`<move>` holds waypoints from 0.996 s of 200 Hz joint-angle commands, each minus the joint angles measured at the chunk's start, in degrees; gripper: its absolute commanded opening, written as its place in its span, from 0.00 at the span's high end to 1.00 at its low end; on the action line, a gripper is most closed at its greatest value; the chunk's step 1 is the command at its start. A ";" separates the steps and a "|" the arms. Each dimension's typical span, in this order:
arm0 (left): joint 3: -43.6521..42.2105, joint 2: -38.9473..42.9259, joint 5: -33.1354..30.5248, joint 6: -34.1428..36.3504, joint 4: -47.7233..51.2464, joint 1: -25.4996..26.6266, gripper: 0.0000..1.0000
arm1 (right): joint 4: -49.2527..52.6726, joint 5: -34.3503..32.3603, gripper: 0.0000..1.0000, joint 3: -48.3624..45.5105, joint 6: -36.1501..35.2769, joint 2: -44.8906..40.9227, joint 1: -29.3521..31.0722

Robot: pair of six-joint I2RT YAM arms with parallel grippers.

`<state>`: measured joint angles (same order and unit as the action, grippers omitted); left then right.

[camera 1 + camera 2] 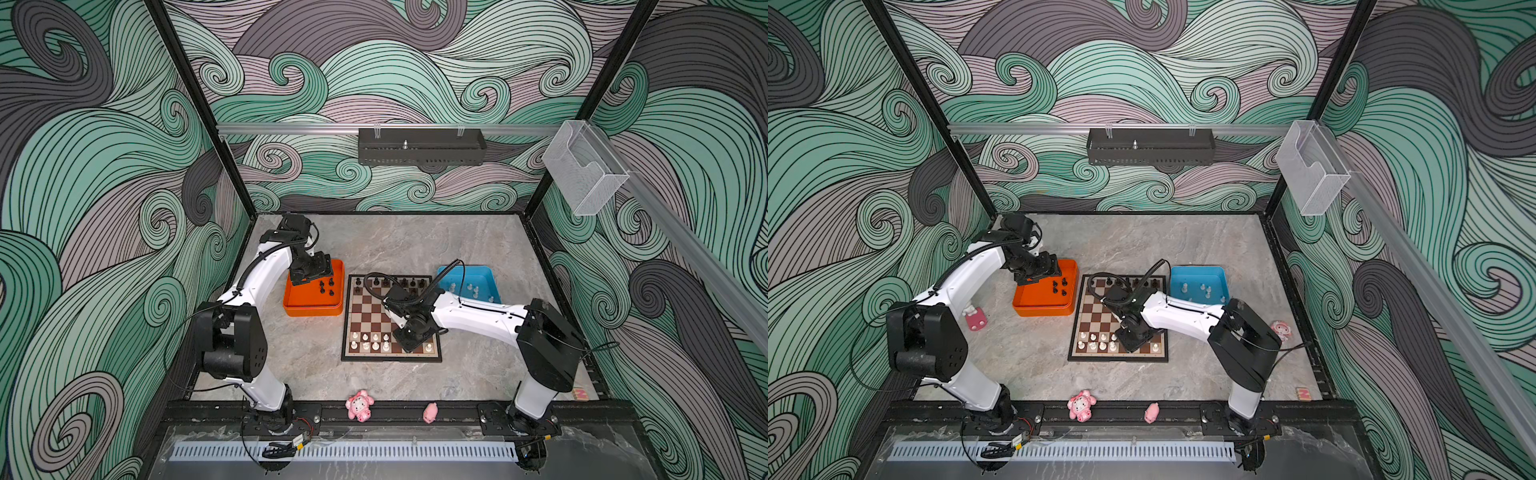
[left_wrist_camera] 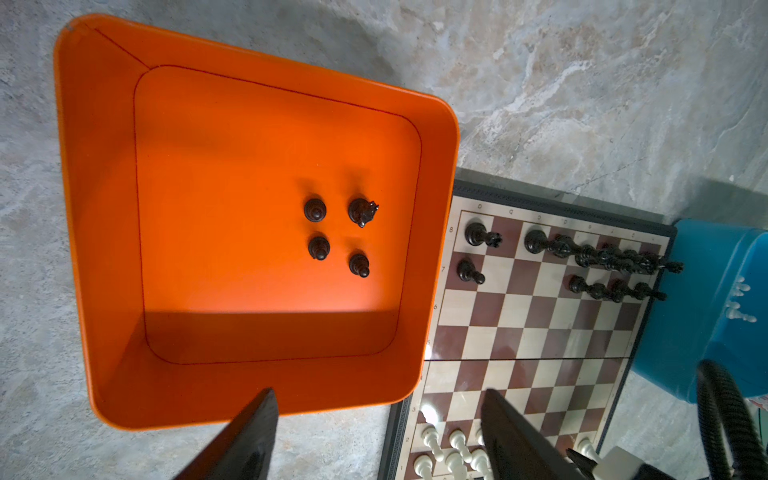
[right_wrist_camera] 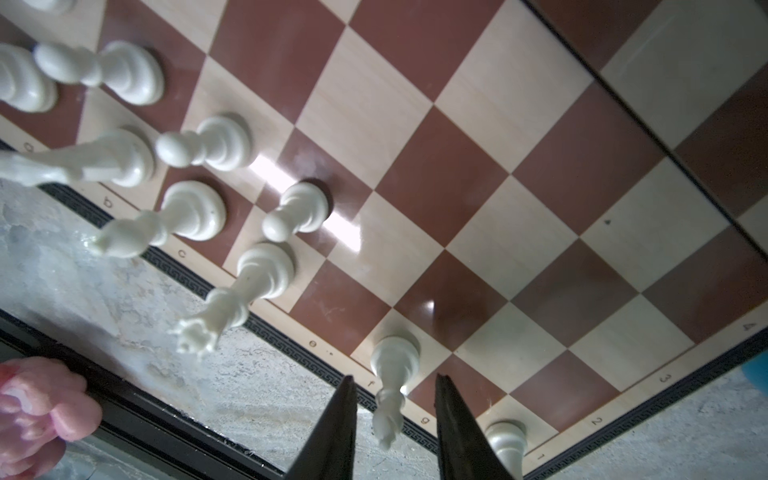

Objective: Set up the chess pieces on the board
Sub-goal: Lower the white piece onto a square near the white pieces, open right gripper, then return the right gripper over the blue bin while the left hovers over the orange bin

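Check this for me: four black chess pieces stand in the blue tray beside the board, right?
Wrong tray. The four black chess pieces stand in the orange tray beside the board, as the left wrist view shows.

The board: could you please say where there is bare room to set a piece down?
The middle rows of the board lie bare, between black pieces at the far edge and white pieces at the near edge. Both edges have gaps, the near one under the right gripper.
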<state>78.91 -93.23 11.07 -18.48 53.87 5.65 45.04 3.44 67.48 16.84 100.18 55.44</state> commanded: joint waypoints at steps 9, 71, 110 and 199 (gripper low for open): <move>0.27 0.15 0.27 0.61 0.15 -0.54 0.21 | 2.71 -2.46 0.55 1.97 0.19 -4.94 0.13; 5.56 -1.21 0.61 0.68 2.72 -0.73 0.20 | 6.09 -1.85 0.16 7.76 0.98 -14.25 -8.64; 9.50 -2.80 2.16 2.80 3.06 -0.40 0.20 | 6.11 -1.55 0.01 10.44 -0.41 -19.37 -21.61; 18.03 -6.73 3.44 12.80 6.62 12.11 0.02 | 4.44 2.67 0.14 11.98 -10.79 -7.59 -42.87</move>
<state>94.83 -99.26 12.29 -9.45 57.47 15.20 49.54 3.92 78.41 10.83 86.54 14.50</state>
